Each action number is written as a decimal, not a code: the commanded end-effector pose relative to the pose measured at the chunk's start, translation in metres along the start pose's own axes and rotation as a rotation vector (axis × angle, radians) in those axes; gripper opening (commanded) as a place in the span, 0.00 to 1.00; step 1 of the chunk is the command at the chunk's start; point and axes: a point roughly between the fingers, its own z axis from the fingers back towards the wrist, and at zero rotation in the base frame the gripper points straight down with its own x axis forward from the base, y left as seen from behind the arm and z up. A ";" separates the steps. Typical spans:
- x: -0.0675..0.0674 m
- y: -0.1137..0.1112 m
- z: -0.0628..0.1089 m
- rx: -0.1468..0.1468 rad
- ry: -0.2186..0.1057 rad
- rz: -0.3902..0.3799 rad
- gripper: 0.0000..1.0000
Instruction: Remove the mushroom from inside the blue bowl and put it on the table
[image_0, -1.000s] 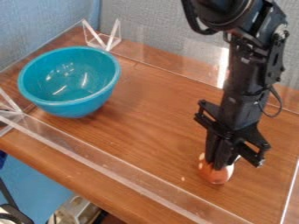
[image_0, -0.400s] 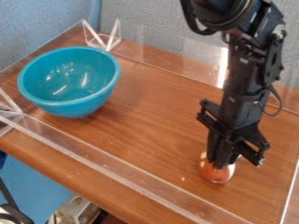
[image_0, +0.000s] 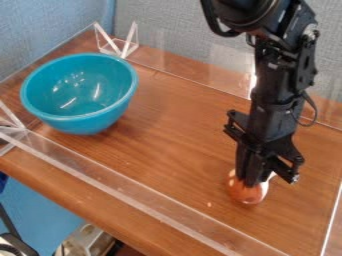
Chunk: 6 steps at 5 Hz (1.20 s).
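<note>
While your claw (image_0: 245, 180) points down near the front right of the view, its jaws are closed on the mushroom (image_0: 249, 190), with the fingertips meeting around its upper side. You have the mushroom low, at the surface of the table (image_0: 160, 130); whether it touches the wood, you cannot tell from this angle. Its rounded orange-brown cap faces you, and a bit of the pale stem shows to the right of the fingertips. Above the claw, your black arm (image_0: 274, 60) comes down from the top edge of the view, with a thin dark cable looping out on its right side. Well apart from the claw, toward the far left, you see the blue bowl (image_0: 79, 93) upright on the table, its glossy inside showing no mushroom. Just beyond the bowl, a white frame-like bracket (image_0: 118, 41) stands near the table's far left corner, and you see another pale bracket (image_0: 11, 125) at the left edge. Clear low walls run along the table, and behind it you face a grey textured panel (image_0: 174, 30). Down in the lower left corner, below the table edge, you can see a blue surface (image_0: 40, 213) and some metal hardware (image_0: 84, 242).
</note>
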 end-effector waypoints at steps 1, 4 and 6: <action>0.006 0.010 0.015 0.021 -0.063 0.015 1.00; -0.004 0.013 0.054 0.059 -0.161 0.043 1.00; -0.019 0.011 0.074 0.060 -0.200 0.058 1.00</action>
